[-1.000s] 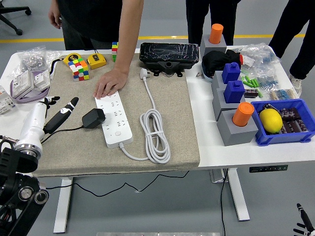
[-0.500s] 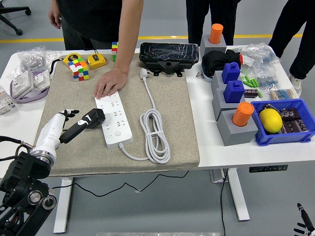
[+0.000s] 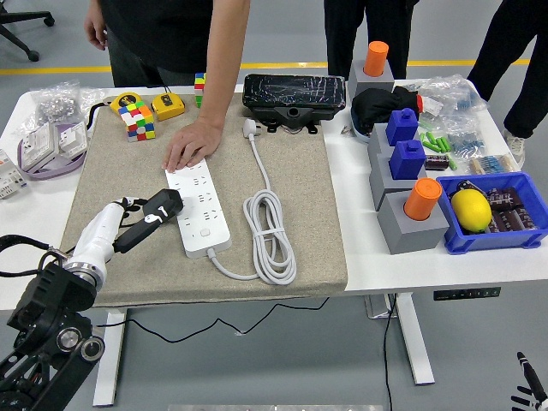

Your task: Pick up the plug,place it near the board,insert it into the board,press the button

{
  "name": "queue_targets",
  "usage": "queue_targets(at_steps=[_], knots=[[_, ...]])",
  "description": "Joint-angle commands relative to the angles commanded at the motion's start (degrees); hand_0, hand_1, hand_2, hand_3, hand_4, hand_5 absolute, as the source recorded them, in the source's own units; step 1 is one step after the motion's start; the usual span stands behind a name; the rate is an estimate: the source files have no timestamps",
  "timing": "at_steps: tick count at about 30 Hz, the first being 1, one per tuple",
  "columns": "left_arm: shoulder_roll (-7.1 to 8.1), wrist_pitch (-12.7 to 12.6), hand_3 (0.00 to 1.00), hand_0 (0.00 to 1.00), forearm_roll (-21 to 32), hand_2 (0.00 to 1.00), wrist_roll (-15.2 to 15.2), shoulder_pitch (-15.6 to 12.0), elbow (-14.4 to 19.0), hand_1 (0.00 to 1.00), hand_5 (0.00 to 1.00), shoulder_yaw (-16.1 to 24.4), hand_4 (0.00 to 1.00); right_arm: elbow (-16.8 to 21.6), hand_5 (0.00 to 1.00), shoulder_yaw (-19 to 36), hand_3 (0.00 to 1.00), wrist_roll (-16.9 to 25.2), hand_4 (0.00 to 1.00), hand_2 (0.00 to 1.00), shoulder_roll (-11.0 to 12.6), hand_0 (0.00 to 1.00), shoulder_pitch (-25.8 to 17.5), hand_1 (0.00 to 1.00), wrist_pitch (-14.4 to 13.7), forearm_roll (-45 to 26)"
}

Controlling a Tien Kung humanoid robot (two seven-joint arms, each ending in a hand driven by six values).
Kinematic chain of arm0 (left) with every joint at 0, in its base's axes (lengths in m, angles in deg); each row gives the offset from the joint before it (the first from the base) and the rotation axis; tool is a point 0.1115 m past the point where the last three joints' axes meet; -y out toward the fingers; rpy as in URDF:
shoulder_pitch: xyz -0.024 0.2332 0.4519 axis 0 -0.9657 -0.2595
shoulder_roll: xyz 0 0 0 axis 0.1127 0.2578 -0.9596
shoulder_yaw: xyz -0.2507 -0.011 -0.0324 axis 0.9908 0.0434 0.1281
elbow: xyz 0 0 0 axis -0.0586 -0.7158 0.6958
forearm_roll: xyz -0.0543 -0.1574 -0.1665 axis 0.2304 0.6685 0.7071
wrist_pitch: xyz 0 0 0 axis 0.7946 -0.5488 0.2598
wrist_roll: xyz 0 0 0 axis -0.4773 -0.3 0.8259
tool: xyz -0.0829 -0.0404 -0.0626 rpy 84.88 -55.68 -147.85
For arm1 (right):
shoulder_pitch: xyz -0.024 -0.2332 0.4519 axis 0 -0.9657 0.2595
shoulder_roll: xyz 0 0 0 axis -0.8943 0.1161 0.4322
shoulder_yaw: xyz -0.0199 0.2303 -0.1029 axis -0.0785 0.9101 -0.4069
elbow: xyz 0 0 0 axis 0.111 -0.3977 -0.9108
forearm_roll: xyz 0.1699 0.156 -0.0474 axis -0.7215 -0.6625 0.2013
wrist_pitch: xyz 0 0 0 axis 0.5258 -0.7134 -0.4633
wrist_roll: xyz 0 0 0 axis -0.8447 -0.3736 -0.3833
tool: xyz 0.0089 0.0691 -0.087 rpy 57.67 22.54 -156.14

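At left of centre, the left hand [image 3: 137,224] has its dark fingers [image 3: 128,237] closed, it seems, around the black plug [image 3: 163,205], which touches the left edge of the white board [image 3: 199,211] that a person's hand [image 3: 192,145] steadies.

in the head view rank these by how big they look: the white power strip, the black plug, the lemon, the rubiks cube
1. white power strip, clearly the largest
2. lemon
3. black plug and rubiks cube: too alike to rank; the robot hand covers part of the plug, and the cube lies farther from the camera.
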Motion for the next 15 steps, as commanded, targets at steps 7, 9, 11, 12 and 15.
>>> queue_targets(at_steps=[7, 9, 11, 12, 15], knots=[[0.03, 0.2, 0.816, 0.839, 0.4, 0.830, 0.0, 0.9, -0.5, 0.848, 0.998, -1.2, 0.998, 0.0, 0.998, -0.2, 0.822, 0.0, 0.998, 0.760, 0.0, 0.809, 0.1, 0.775, 0.0, -0.2], [0.08, 0.2, 0.816, 0.839, 0.4, 0.830, 0.0, 1.1, -0.4, 0.848, 0.998, -1.5, 0.998, 0.0, 0.998, -0.2, 0.822, 0.0, 0.998, 0.760, 0.1, 0.809, 0.1, 0.775, 0.0, -0.2], [0.13, 0.2, 0.817, 0.839, 0.4, 0.830, 0.0, 1.3, -0.3, 0.849, 0.998, -1.8, 0.998, 0.0, 0.998, 0.0, 0.822, 0.0, 0.998, 0.760, 0.1, 0.809, 0.1, 0.775, 0.0, -0.1], [0.14, 0.3, 0.817, 0.839, 0.4, 0.830, 0.0, 1.6, -0.3, 0.849, 0.998, -1.9, 0.998, 0.0, 0.998, 0.0, 0.822, 0.0, 0.998, 0.760, 0.1, 0.809, 0.1, 0.775, 0.0, -0.1], [0.10, 0.4, 0.817, 0.839, 0.4, 0.830, 0.0, 2.2, -0.5, 0.849, 0.998, -2.3, 0.998, 0.0, 0.998, 0.0, 0.822, 0.0, 0.998, 0.760, 0.1, 0.809, 0.2, 0.775, 0.0, -0.1]])
